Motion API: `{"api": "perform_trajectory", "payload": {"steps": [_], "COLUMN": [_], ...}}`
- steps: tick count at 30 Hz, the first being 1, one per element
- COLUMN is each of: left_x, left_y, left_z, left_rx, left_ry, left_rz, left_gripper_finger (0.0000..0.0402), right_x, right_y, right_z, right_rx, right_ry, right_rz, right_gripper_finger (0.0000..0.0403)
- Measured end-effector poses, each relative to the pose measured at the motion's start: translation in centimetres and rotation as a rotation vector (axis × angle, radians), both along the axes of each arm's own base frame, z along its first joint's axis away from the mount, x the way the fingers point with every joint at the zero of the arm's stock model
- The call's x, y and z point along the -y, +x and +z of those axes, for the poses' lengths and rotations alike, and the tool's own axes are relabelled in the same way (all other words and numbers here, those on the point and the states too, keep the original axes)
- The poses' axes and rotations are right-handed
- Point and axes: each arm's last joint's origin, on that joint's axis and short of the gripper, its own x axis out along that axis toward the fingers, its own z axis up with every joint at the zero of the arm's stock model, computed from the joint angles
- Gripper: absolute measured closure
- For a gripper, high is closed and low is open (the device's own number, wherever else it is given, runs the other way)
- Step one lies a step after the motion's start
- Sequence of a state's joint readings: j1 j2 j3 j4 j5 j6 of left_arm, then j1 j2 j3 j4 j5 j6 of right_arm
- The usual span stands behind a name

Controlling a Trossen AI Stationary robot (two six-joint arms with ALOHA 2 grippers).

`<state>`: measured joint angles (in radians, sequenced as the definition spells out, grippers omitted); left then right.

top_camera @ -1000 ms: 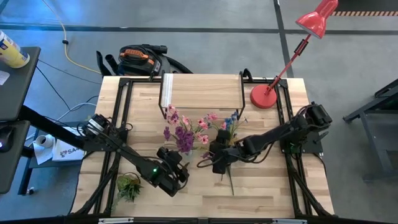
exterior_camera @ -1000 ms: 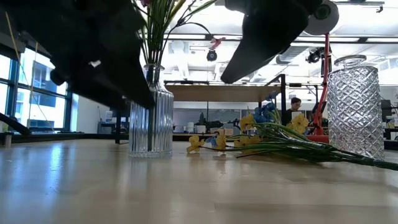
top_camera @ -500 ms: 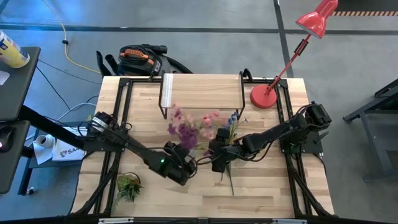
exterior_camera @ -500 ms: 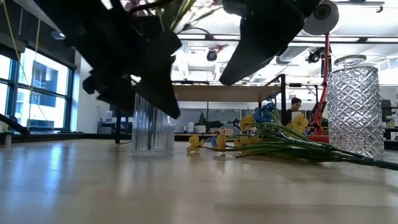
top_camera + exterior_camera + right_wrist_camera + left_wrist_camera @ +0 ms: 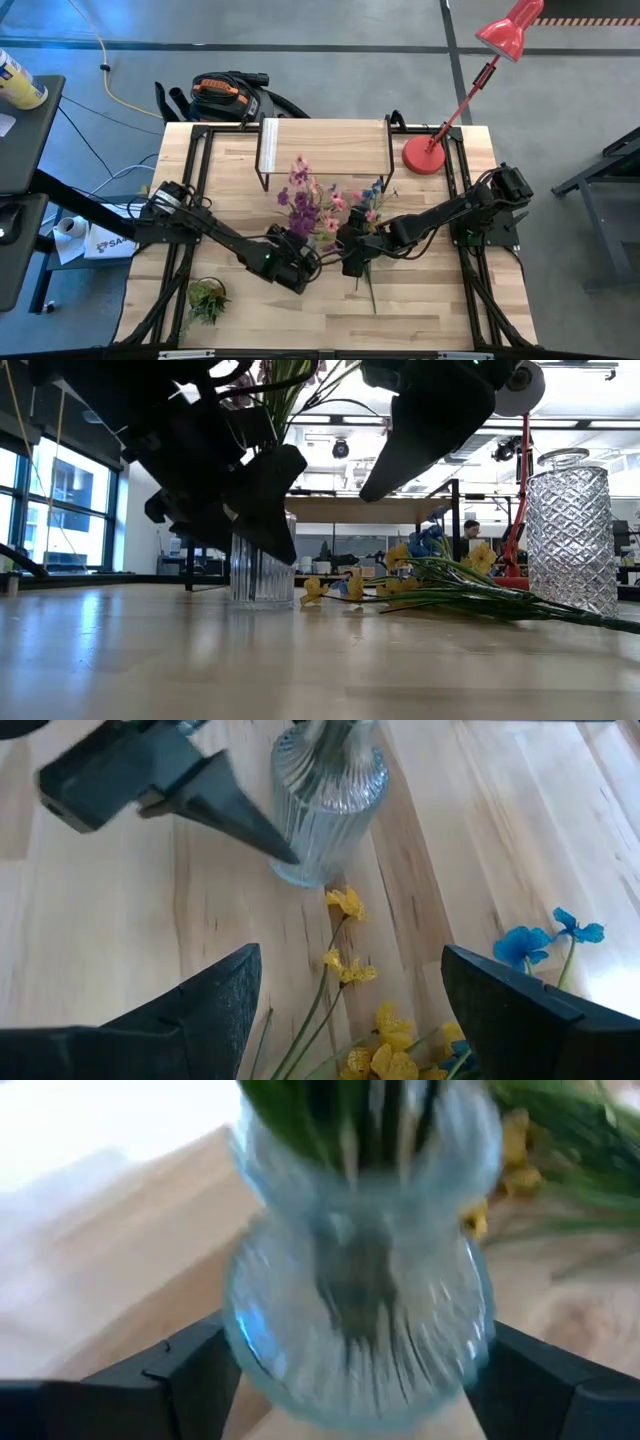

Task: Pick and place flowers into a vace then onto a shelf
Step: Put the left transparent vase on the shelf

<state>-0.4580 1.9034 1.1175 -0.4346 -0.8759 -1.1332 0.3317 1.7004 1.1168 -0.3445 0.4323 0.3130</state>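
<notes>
Left jaws (image 5: 350, 1370) closing around ribbed vase (image 5: 355, 1295) of pink-purple flowers (image 5: 308, 200), right jaws (image 5: 350, 1010) open above blue-yellow flowers (image 5: 400, 1050)

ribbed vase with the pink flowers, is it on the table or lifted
Cannot tell for sure. The left gripper is closing around the ribbed vase, stems inside. In the low view its base looks level with the table, but the gripper hides part.

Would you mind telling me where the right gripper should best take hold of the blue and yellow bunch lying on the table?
Grip the bare green stems of the blue and yellow bunch, short of the blooms, coming down from above. It lies flat on the table, stems gathered into a narrow bundle. The open right gripper hangs over it. The ribbed vase, with the left gripper closing around it, stands close by, so stay clear of it.
</notes>
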Motion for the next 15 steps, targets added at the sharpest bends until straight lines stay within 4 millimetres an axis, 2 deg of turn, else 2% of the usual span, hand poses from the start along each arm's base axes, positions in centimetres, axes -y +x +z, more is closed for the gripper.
{"api": "perform_trajectory", "payload": {"steps": [5,12,15], "left_x": [0.1,0.4,0.2], "left_y": [0.5,1.4,1.2], "left_z": [-0.5,-2.3,-2.7], "left_rx": [0.055,0.103,0.086], "left_ry": [0.052,0.065,0.088], "left_rz": [0.028,0.041,0.049], "left_gripper_finger": [0.0084,0.0059,0.0067], "right_x": [0.0,0.0,0.0], "right_y": [0.0,-0.1,-0.2], "right_z": [0.0,-0.1,-0.2], "right_rx": [-0.002,-0.014,-0.022], "right_ry": [-0.002,0.009,0.026], "right_rz": [-0.001,-0.009,-0.018], "right_gripper_finger": [0.0102,0.0102,0.0102]}}
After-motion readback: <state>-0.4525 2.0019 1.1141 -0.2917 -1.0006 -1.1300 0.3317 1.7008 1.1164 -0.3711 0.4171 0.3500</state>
